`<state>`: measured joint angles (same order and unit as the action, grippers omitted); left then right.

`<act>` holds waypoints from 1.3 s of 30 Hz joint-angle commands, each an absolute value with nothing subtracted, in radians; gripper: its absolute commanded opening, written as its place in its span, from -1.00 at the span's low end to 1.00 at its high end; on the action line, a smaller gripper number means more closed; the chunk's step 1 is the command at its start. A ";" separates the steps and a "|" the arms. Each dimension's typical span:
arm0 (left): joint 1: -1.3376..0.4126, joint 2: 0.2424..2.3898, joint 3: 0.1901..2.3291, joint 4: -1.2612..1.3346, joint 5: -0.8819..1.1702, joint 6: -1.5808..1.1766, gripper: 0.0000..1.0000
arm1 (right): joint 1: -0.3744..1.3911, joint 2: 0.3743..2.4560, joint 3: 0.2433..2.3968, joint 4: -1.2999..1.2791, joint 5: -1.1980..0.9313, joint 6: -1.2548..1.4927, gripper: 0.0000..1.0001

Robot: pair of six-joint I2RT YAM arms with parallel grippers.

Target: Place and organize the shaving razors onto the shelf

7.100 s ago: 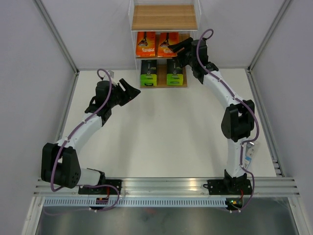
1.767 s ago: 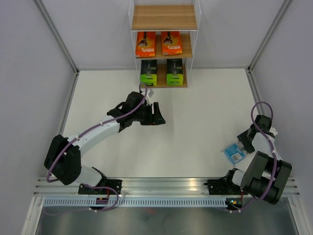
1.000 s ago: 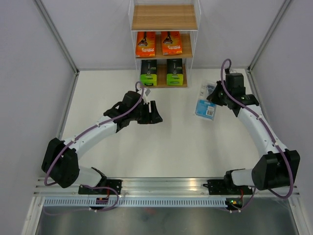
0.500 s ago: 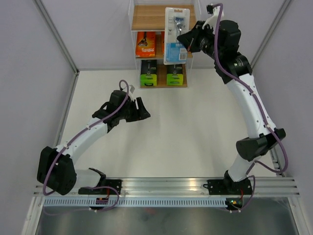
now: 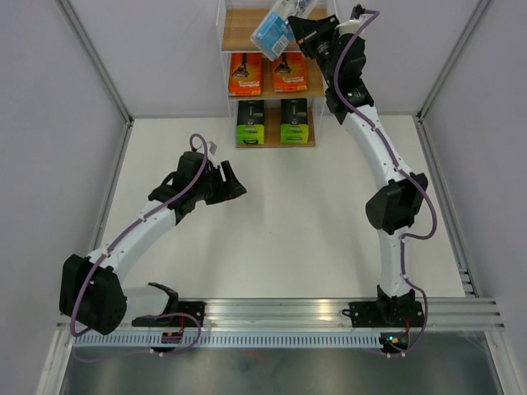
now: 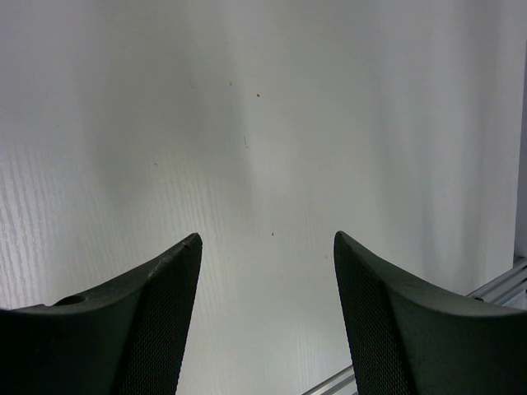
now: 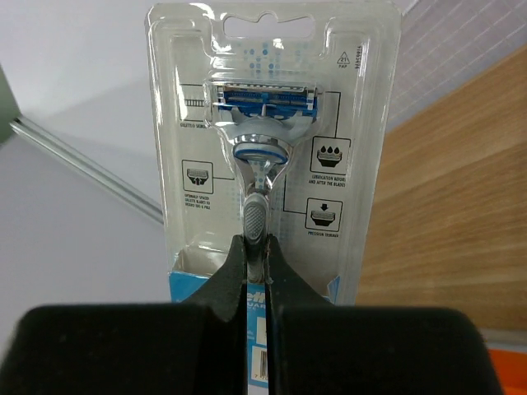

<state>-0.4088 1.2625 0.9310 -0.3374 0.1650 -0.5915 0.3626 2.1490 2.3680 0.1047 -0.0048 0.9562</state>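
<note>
My right gripper (image 5: pixel 298 30) is shut on a light blue razor pack (image 5: pixel 272 33) with a clear blister, held tilted above the top board of the shelf (image 5: pixel 247 34). In the right wrist view the pack (image 7: pixel 272 132) stands upright between my fingertips (image 7: pixel 257 247), the wooden board to its right. Two orange razor packs (image 5: pixel 245 72) (image 5: pixel 289 72) lie on the middle board, two green-and-black packs (image 5: pixel 250 122) (image 5: pixel 294 121) on the bottom one. My left gripper (image 5: pixel 233 185) hangs open over the bare table, nothing between its fingers (image 6: pixel 173 280).
Grey walls with metal corner posts (image 5: pixel 97 66) close in the white table (image 5: pixel 313 214). An aluminium rail (image 5: pixel 280 313) carrying both arm bases runs along the near edge. The shelf stands against the back wall.
The right arm carried the blue pack from in front of the shelf up and left over the top board, tilting it. The left arm drew back slightly to the left.
</note>
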 commanded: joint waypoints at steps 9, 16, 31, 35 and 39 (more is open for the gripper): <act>-0.399 1.180 0.934 -0.347 0.115 -0.653 0.41 | 0.434 2.215 2.454 0.376 0.366 1.175 -0.99; -0.393 1.140 0.917 -0.374 0.084 -0.649 0.42 | 0.503 2.259 2.508 0.281 0.523 1.170 -0.99; -0.382 1.140 0.936 -0.376 0.072 -0.650 0.43 | 0.538 2.275 2.534 0.199 0.698 1.069 -0.99; -0.382 1.126 0.928 -0.377 0.060 -0.652 0.43 | 0.537 2.292 2.542 0.201 0.709 1.063 -0.96; -0.377 1.121 0.922 -0.377 0.048 -0.652 0.44 | 0.523 2.307 2.556 0.175 0.700 1.080 -0.84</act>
<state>-0.3874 1.1496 0.9134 -0.3725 0.0765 -0.6319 0.5312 2.2852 2.5107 0.1875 0.6865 1.0878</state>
